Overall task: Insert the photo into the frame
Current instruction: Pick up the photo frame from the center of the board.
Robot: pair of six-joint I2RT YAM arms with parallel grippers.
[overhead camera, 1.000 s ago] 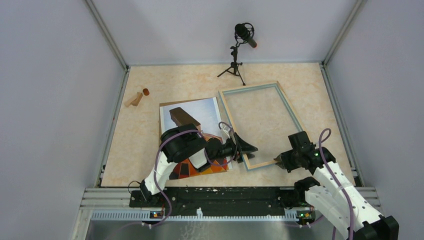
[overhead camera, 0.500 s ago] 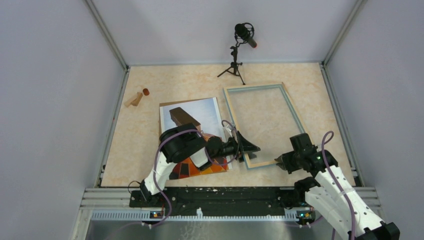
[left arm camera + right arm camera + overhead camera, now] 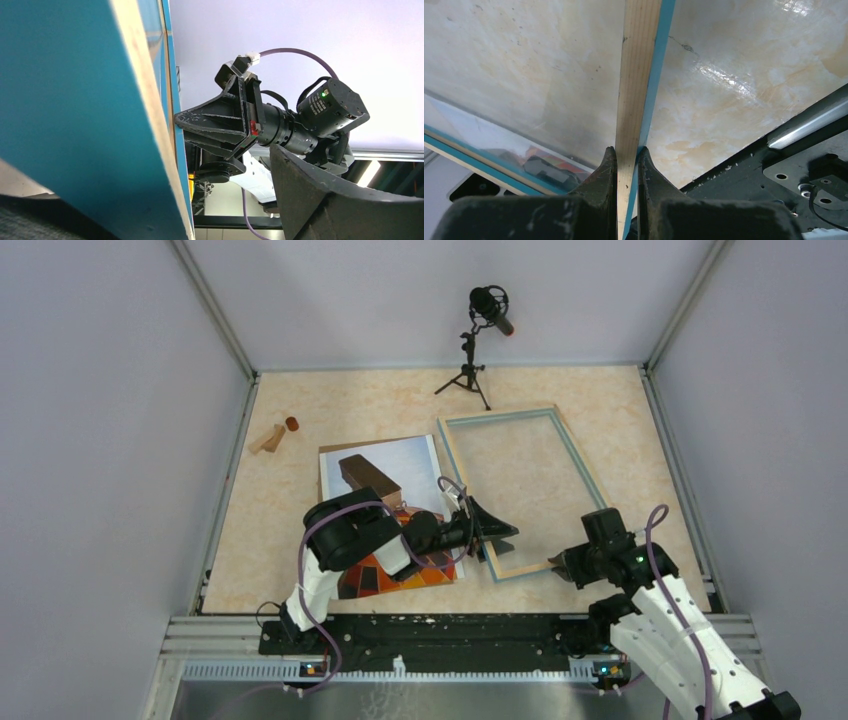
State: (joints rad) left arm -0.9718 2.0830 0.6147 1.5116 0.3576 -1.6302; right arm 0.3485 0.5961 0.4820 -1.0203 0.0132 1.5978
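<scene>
The frame [image 3: 582,458], light wood with a blue face, lies right of centre with its near edge lifted. My right gripper [image 3: 556,563] is shut on the frame's near rail about midway along; the right wrist view shows both fingers [image 3: 604,170] pinching the wooden rail [image 3: 639,75]. My left gripper [image 3: 497,532] is at the frame's near left corner with its jaws spread. In the left wrist view the blue face [image 3: 75,125] fills the left, and one finger [image 3: 325,200] stands apart from it. The photo [image 3: 390,462] lies flat, partly under my left arm.
A microphone on a small tripod [image 3: 478,345] stands at the back. Two wooden pieces [image 3: 268,438] and a small brown cylinder [image 3: 292,424] lie at the far left. Grey walls close three sides. A black rail [image 3: 450,635] runs along the near edge.
The frame swung slightly right, then back left, still held by my right gripper. My left arm's elbow shifted left and its gripper moved a little away along the frame's left corner.
</scene>
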